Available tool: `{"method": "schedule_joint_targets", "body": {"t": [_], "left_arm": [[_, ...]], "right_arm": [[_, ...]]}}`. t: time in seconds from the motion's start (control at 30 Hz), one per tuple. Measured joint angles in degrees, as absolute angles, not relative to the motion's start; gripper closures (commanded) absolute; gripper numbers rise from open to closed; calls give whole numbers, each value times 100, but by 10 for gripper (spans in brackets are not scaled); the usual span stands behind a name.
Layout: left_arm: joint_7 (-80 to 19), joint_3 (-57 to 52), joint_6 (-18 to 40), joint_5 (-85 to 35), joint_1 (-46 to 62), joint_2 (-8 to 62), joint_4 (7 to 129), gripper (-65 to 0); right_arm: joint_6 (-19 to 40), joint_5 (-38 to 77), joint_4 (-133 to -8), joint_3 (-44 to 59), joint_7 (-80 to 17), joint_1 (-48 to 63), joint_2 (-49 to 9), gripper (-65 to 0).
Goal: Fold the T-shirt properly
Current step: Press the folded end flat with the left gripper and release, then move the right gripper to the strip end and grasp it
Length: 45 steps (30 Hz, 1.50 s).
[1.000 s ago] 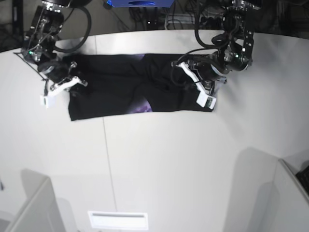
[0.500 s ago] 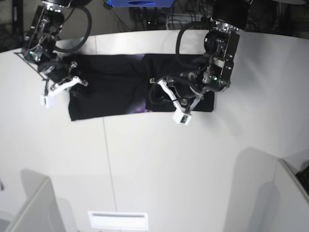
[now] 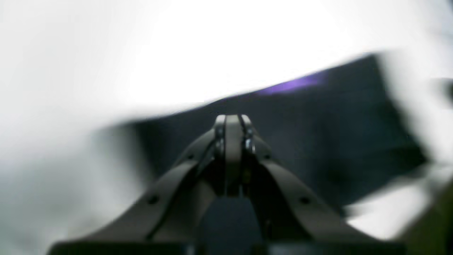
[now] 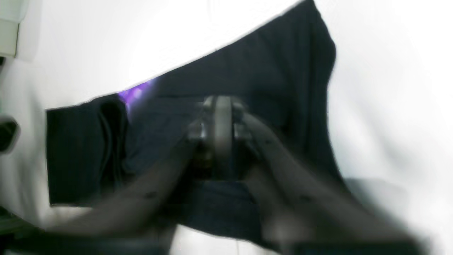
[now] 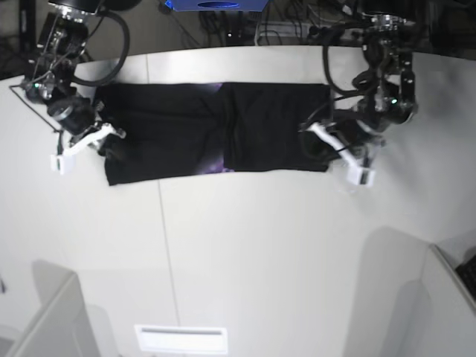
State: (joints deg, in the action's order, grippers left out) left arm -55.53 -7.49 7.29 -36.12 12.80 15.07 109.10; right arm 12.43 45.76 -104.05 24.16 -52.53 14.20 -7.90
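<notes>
Two hands beside the flat T-shirt (image 5: 216,134): left hand (image 5: 355,162) together, right hand (image 5: 83,141) unclear.

Both arms reach in from the far side and bend down. The left end effector (image 5: 349,160) hangs on the scene's right, its jaws pressed together. The right end effector (image 5: 82,145) hangs on the scene's left, its jaws appearing together, though motion blur hides their true gap.

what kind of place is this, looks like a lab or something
Probably a robotics lab or test bench. Two robot arms work over a bare white table holding only a black T-shirt, with tangled cables behind it and partition panels at the corners.
</notes>
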Motion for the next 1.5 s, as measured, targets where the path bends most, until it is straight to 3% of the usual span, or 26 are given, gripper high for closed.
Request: {"method": "schedule_joint_targets", "body": {"t": [0.07,0.1,0.17,0.23,0.4,0.67,0.8,0.9,1.3,1.37,1.5], "left_arm": [[-5583,-1391,886,-3634,1533,1697,10914,0],[-5496,-1747,1133,-3634,1627,1737,10919,0],[-5476,-2528,1984,-3771,1822,1728,10903,0],[-5489,-3299,2493,-3675,1940,1732,10803,0],[-5502,-3977,2773,-3649,2093,1739,10379,0],[-5502,-3962,2794,-3627,2141,1719,10180,0],[-5315,-3350,2799,-3116,2045,1732,10173,0],[-4936,-2987,2799,-2967,1977,1520,10044,0],[-4943,-2952,2792,-2700,1935,1463,9463,0],[-4930,-2952,2792,-2700,1925,1461,9465,0],[-4925,-2952,2792,-2700,1935,1457,9450,0]], "right_arm": [[1243,4547,-10407,2416,-5245,1389,-812,-509],[1243,4563,-10405,2416,-5249,1387,-836,-572],[1243,4545,-10357,2438,-5251,1387,-858,-603],[1251,4598,-10125,2576,-5262,1321,-823,-578],[1203,4521,-9391,2923,-5238,1203,-864,-525],[1203,4545,-8840,2897,-5201,1155,-1166,-524],[1249,4576,-8761,2311,-5164,1194,-1328,-524],[1273,4639,-8761,2051,-5068,1164,-1297,-524],[1345,4764,-8849,1479,-4880,1352,-1343,-515],[1343,4762,-8829,1476,-4884,1323,-1330,-464],[1328,4744,-8796,1476,-4969,1323,-1330,-284]]}}
